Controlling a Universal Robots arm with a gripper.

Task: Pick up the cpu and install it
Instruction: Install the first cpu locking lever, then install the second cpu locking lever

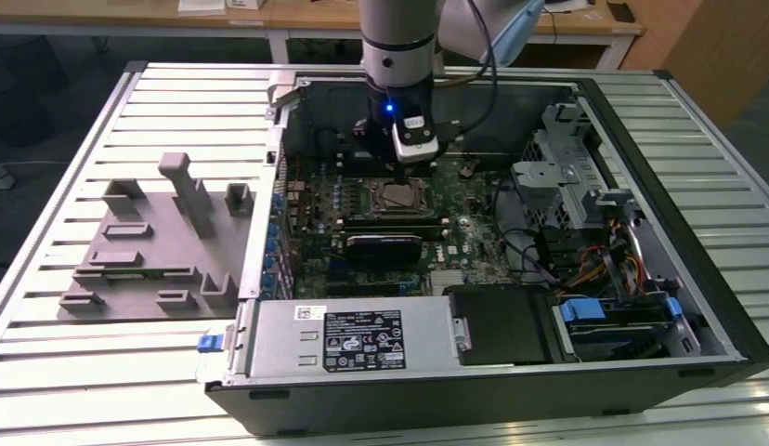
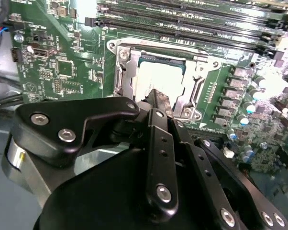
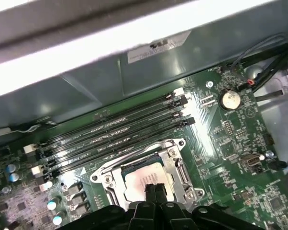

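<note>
Over metal-framed socket, square silvery cpu [image 3: 143, 178], tool [image 3: 155, 188]

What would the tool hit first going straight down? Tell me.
Most likely the cpu sitting in the motherboard socket. In both wrist views the tool points at the chip's metal top. How much of a gap remains is unclear.

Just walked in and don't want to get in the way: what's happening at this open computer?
A single robot arm reaches down into the open black computer case lying on the slatted metal table. Its black gripper is over the metal socket frame on the green motherboard, with the fingers closed together. The square silvery-grey cpu lies inside that frame, right under the fingertips.
</note>
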